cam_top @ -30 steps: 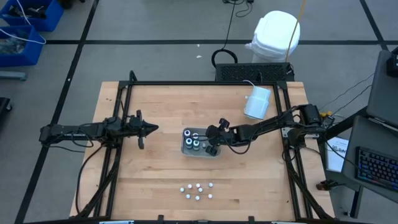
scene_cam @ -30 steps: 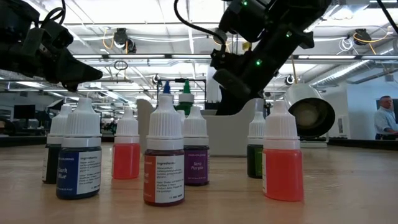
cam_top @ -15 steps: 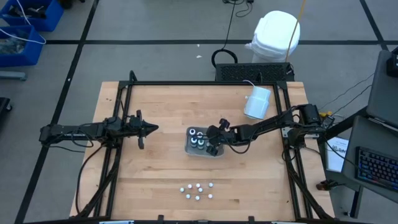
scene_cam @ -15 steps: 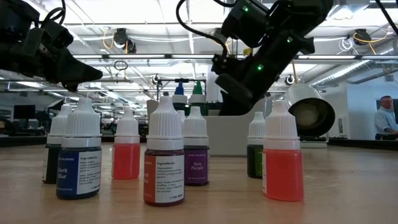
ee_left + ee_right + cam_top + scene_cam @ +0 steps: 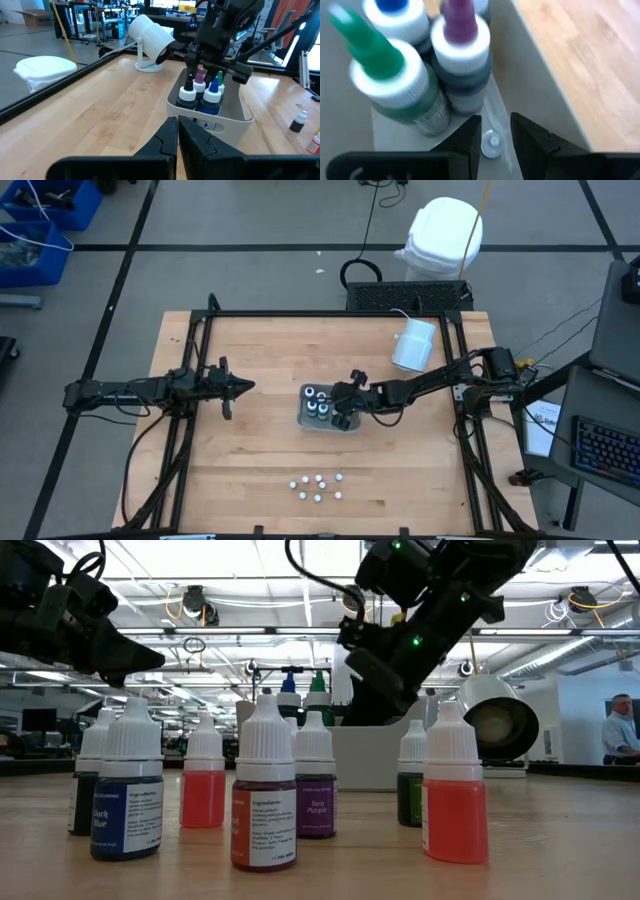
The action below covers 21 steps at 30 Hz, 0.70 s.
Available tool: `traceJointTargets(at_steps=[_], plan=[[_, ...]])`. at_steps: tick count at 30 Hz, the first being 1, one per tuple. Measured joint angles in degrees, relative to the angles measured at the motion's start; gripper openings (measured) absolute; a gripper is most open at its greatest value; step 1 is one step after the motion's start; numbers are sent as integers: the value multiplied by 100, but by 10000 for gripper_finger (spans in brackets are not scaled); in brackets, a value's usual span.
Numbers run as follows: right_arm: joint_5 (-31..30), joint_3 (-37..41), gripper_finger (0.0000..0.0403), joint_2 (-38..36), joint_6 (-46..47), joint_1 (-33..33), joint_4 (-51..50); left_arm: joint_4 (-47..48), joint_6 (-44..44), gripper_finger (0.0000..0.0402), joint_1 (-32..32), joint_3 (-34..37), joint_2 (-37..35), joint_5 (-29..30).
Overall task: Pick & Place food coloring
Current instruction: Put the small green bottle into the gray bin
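At the middle of the wooden surface, the opaque grey tray holds four dark round bottles with white collars and coloured tips, packed toward its left end. The right gripper hangs over the tray's right part; its fingers stand a narrow way apart with a tiny white-capped bottle between them, low inside the tray beside the green-tipped bottle and the purple-tipped one. Compared with a second ago, the tray sits slightly farther right, and since half a second ago the gripper has barely shifted. The left gripper waits well to the tray's left, fingers nearly together, holding nothing. Near the front edge stands the cluster of small white-capped bottles, unmoved.
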<state>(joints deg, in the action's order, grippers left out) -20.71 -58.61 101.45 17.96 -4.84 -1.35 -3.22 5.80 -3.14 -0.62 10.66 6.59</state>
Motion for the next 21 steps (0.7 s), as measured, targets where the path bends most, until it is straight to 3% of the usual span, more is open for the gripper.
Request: traceJointTargets(at_steps=[10, 16, 21], plan=[[2, -4, 94, -1055, -133, -213, 23, 7, 28, 19, 0, -2, 22, -2], [10, -4, 95, -1619, -522, -1017, 5, 10, 28, 19, 0, -2, 22, -2], [2, -4, 94, -1592, -544, -1866, 196, 13, 55, 19, 0, -2, 22, -2]])
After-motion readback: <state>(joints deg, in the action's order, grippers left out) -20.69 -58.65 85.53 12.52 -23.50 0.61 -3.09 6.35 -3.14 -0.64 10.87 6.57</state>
